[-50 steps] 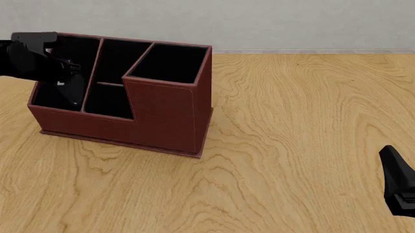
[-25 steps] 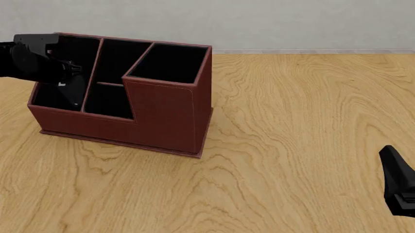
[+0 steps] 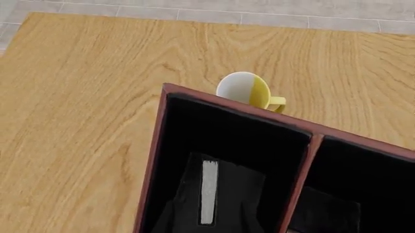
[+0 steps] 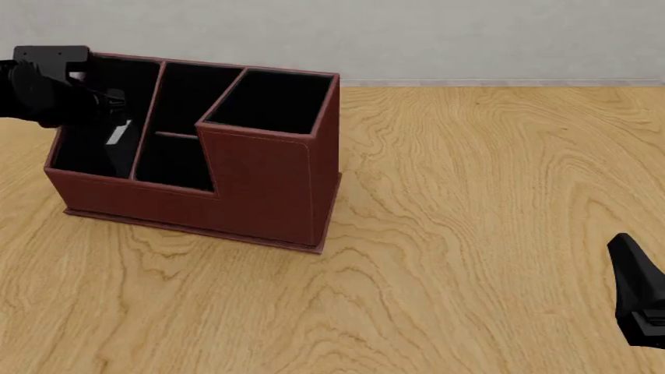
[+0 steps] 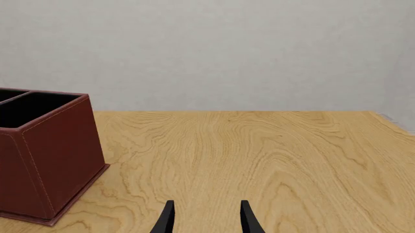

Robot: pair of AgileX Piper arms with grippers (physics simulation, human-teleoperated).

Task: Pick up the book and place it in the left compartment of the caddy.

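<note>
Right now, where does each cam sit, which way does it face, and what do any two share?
Front view: fixed, above and behind the arms, looking forward and down at the reddish-brown leather-look caddy on the wooden table; left gripper over it, right gripper at the edge.
Left wrist view: looks down into the long narrow left compartment holding the thin black book; a yellow-and-white mug sits beyond.
Right wrist view: low, facing the wall; open jaws show.
All three share the caddy.
</note>
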